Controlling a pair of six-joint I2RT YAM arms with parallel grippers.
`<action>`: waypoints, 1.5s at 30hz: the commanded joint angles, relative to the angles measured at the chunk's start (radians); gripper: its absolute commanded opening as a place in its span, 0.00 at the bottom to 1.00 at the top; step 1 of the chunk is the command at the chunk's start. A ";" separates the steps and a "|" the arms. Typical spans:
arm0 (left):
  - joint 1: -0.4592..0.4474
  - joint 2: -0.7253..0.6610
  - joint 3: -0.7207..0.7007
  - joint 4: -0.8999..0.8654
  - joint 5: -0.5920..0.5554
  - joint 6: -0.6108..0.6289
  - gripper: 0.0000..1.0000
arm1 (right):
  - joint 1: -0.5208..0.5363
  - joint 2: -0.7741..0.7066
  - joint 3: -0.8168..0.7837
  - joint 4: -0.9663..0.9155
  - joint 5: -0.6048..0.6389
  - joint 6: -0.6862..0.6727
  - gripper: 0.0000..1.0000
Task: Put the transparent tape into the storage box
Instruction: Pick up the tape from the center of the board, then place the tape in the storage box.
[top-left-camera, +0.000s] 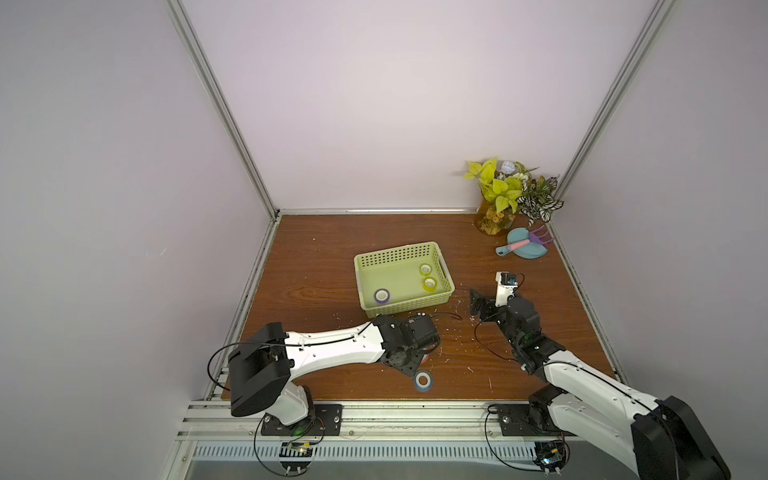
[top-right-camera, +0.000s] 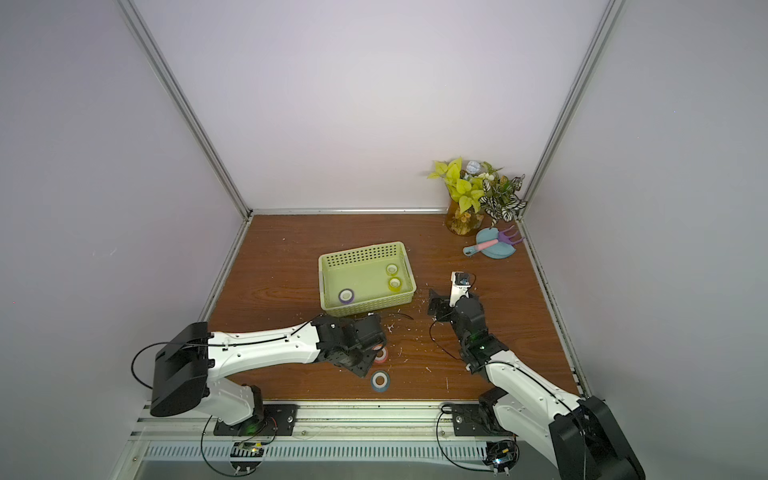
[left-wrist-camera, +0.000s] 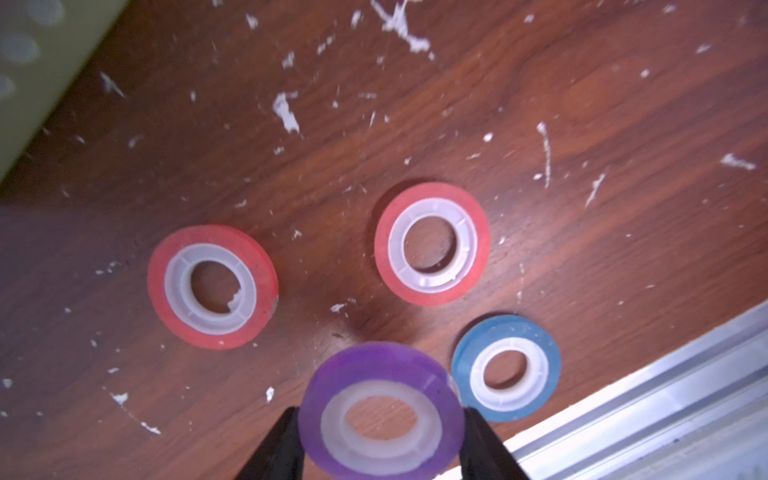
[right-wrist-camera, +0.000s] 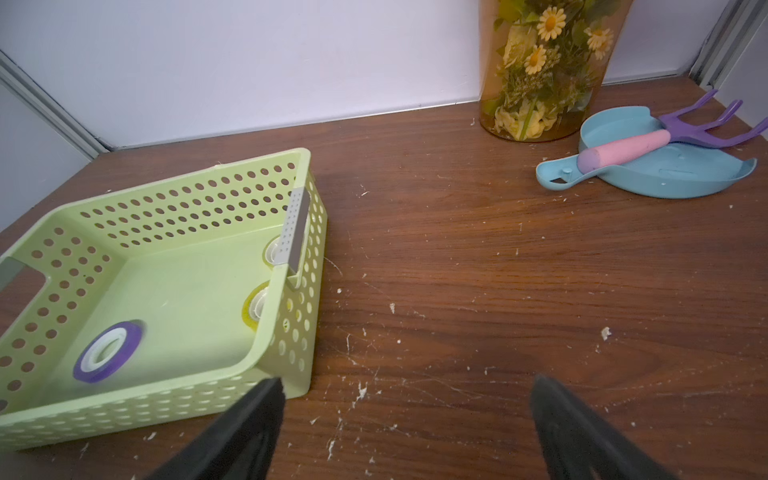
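3 tape rolls (top-left-camera: 429, 284) in storage box (top-left-camera: 395, 254), 3 loose rolls (top-left-camera: 423, 380) before it

Transparent tape (top-right-camera: 379, 389): seven rolls in all
Yellow tape (top-left-camera: 424, 269) (top-left-camera: 429, 284): two rolls
Purple tape (top-left-camera: 382, 295) (left-wrist-camera: 374, 361): two rolls
Orange-red tape (left-wrist-camera: 156, 291) (left-wrist-camera: 381, 249): two rolls
Blue tape (left-wrist-camera: 461, 370): one roll
Storage box (top-left-camera: 397, 250): one
Flower vase (right-wrist-camera: 540, 83): one
Blue dustpan (right-wrist-camera: 685, 174): one
Purple rake (right-wrist-camera: 623, 149), pink handle: one
Robot arms (top-left-camera: 332, 347) (top-left-camera: 590, 390): two
White scraps (left-wrist-camera: 286, 112): many, too small and scattered for a tally
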 joint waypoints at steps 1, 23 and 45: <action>0.040 -0.018 0.054 -0.040 -0.046 0.057 0.54 | -0.002 -0.013 0.028 0.008 0.022 0.007 0.99; 0.311 0.065 0.334 -0.027 -0.239 0.261 0.55 | -0.002 -0.021 0.027 0.005 0.025 0.004 0.99; 0.501 0.334 0.455 0.083 -0.027 0.394 0.54 | -0.002 -0.027 0.027 0.001 0.032 0.002 0.99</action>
